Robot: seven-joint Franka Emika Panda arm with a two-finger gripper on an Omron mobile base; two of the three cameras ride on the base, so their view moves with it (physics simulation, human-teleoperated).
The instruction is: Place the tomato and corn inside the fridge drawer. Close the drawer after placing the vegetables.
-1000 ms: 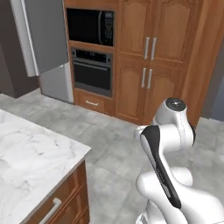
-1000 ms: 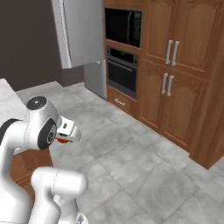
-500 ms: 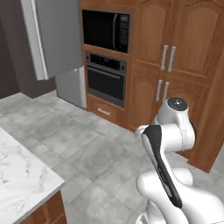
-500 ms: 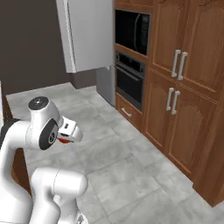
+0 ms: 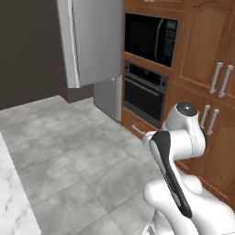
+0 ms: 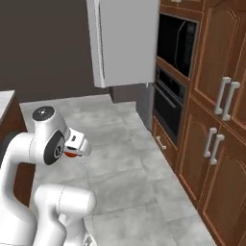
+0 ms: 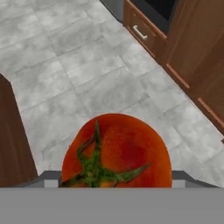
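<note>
The tomato [image 7: 116, 151], glossy red-orange with a green stem star, sits close in front of the hand camera, held above the grey tiled floor. In the right base view a sliver of the tomato [image 6: 70, 154] peeks out under the hand, where my gripper [image 6: 72, 153] is shut on it, tucked close to the arm's upper joint. The fingers are mostly covered by the tomato. The corn and the fridge drawer are out of view.
A grey fridge door [image 5: 94, 41] stands open ahead. Right of it are a microwave [image 5: 151, 36], an oven [image 5: 144, 94] and wooden cabinets [image 5: 215, 82]. A marble counter corner [image 5: 11, 202] lies at the lower left. Open tiled floor [image 5: 78, 156] stretches ahead.
The whole picture has shifted: the base has moved, the counter has slid off to the left and the fridge door and oven stand larger. The arm keeps its pose with the tomato.
</note>
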